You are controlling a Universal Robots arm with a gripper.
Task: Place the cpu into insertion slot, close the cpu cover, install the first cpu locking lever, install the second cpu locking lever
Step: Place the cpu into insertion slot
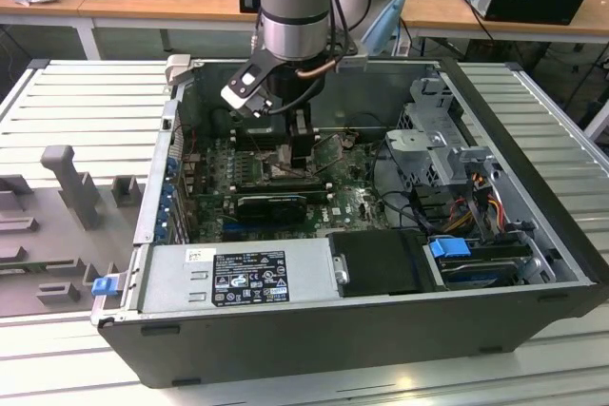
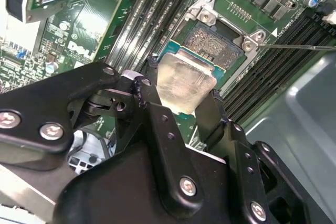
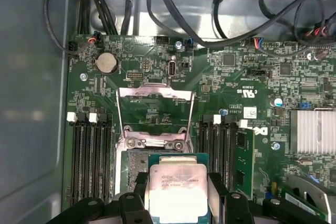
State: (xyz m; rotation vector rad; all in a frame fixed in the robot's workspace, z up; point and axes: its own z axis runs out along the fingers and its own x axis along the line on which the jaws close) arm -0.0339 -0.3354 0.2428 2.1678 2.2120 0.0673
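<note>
**Cpu clamped in the gripper over the open insertion slot**

The small, flat, square, pale silver cpu (image 2: 184, 83) (image 3: 176, 182) is held by two opposite edges between the black fingers (image 2: 157, 116) of the gripper (image 2: 181, 90) (image 3: 177, 195) (image 1: 290, 151), which are clamped on it. The chip is seen just above the square dark insertion slot (image 2: 218, 40) (image 3: 134, 165) with its metal rim, and it overlaps one side of the slot in both wrist views. Whether its underside touches the slot cannot be told.

The thin, dull silver cpu cover (image 3: 155, 93), a square frame with a window, is seen swung up and away from the slot, hinged at the slot's edge farthest from the gripper. The slot's face is thus left uncovered.

Room is limited on the green motherboard (image 3: 252, 77). Long black memory slots (image 3: 89, 156) are set close along two opposite edges of the insertion slot. Beyond one bank, the board's edge is met by the plain grey case wall (image 3: 31, 103).

In the exterior view, the arm is lowered into the open dark grey computer case (image 1: 381, 330), with the gripper over the board near the case's far wall.
</note>
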